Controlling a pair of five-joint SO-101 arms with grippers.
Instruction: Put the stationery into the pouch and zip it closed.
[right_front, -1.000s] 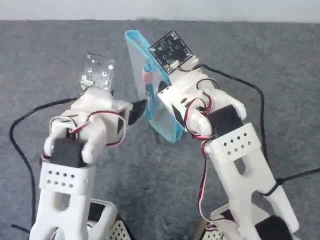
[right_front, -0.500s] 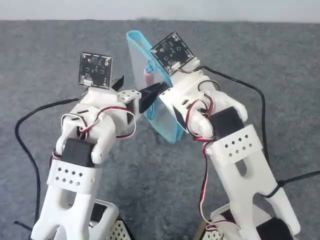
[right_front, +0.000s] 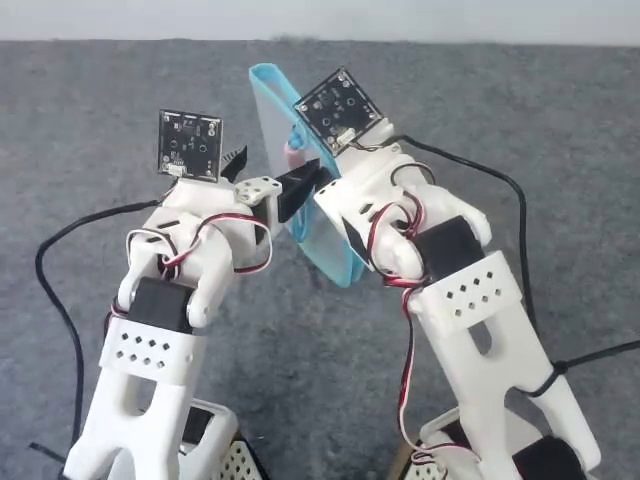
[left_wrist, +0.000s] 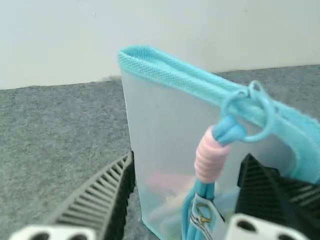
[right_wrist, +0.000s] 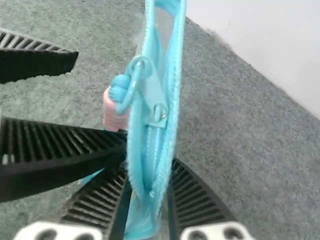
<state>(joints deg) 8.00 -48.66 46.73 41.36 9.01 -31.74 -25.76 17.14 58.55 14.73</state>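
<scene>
A translucent pouch (right_front: 274, 115) with a light-blue zip edge (left_wrist: 170, 67) stands on edge above the grey mat. My right gripper (right_wrist: 148, 202) is shut on its zip end, holding it upright. The zip pull (left_wrist: 226, 131), a blue ring with a pink bead (left_wrist: 207, 157) and a blue tassel, hangs on the pouch's side. My left gripper (left_wrist: 185, 200) is open, one finger on each side of that pull, close against the pouch (right_wrist: 150, 115). Pinkish stationery (left_wrist: 162, 182) shows dimly through the pouch wall.
Grey carpet-like mat (right_front: 560, 130) covers the table, bare on both sides of the arms. A white wall (left_wrist: 150, 25) rises behind the far edge. Black cables (right_front: 50, 270) trail from both arms, and the arm bases (right_front: 215, 445) stand at the near edge.
The left arm has swung in toward the pouch and turned its wrist, bringing its open fingers to the zip pull. The right arm and pouch have barely shifted.
</scene>
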